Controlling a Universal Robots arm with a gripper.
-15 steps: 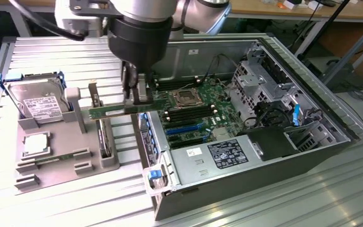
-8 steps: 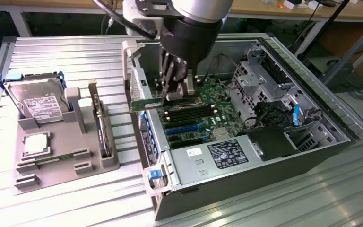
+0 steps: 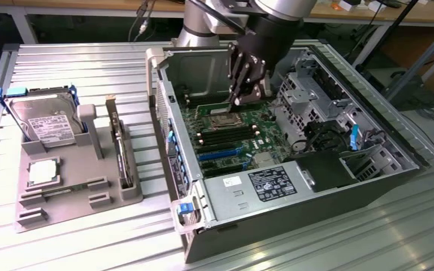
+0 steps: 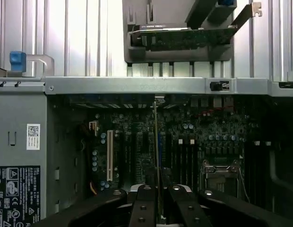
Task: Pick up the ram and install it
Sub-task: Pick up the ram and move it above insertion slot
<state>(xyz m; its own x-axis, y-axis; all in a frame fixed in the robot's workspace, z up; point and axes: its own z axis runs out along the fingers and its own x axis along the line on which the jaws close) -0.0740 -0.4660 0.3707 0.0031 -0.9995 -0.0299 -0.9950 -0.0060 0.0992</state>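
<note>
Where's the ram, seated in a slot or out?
Out: the gripper holds the ram edge-on above the motherboard inside the open computer case.

One computer case (image 3: 300,197), one hard drive (image 3: 47,121), one processor (image 3: 43,171), one expansion card (image 3: 120,149), two rams (image 4: 156,142).

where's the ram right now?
The ram is clamped edge-on in the gripper, inside the open PC case at the exterior view's right of the grey tray, just above the motherboard beside the CPU socket.

White label on hard drive (image 3: 45,123), black label on power supply (image 3: 273,183), some print legible
</note>
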